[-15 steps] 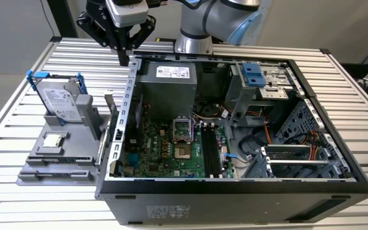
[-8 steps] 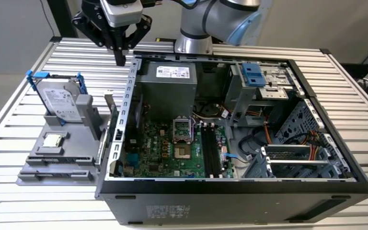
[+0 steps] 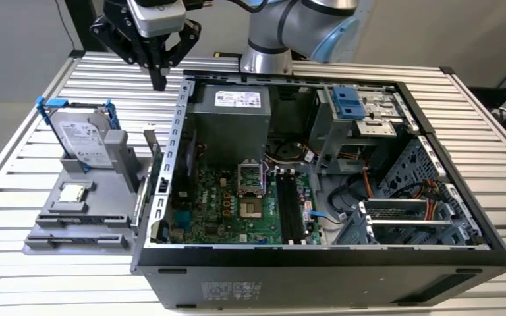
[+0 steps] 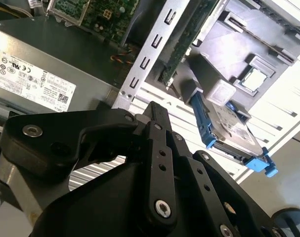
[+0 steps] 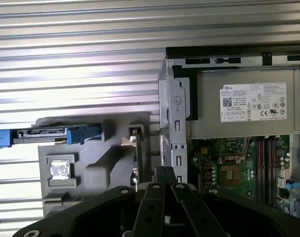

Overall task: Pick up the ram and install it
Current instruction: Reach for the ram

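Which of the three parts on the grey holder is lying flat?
The square silver processor chip; the hard drive and the ram stand on edge.

The ram [image 4: 182, 47], thin green board w/ small parts, stands on edge in a slot of the gray holder [image 4: 224, 49]. It is at the end of the holder away from the hard drive, approx. at right angles to the PC case wall [image 4: 150, 54].

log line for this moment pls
gripper: shut, empty, apart from ram | ram: on edge in grey holder, at end away from hard drive | install: not done
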Tool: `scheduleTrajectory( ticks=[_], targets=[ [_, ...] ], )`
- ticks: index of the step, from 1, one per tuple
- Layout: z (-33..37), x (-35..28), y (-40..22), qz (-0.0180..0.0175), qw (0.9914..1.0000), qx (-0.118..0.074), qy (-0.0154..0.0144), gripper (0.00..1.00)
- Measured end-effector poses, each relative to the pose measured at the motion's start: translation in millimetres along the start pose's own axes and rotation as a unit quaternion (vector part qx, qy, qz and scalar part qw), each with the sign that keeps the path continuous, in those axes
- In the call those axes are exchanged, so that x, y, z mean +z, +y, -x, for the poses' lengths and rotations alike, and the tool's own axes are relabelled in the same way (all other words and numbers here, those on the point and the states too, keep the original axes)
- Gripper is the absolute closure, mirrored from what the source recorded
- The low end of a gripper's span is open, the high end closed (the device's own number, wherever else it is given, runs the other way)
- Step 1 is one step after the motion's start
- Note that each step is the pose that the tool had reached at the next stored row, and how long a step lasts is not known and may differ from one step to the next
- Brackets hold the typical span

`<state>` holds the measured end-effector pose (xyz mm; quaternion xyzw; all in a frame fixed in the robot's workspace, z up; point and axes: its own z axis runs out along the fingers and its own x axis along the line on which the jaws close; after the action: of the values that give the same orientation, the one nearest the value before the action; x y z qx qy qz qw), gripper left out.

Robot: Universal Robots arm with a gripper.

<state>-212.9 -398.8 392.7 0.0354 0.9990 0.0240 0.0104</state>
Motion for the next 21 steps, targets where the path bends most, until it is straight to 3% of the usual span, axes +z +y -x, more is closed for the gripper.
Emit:
scheduleTrajectory(
  ticks=[13, 21],
  targets=[
    [-25.2, -0.6, -1.8, 0.0, 1.0, 0.0, 0.0, 1.0],
    [-50.5, -1.1, -3.5, 0.0, 1.0, -0.001, 0.0, 1.0]
  ],
)
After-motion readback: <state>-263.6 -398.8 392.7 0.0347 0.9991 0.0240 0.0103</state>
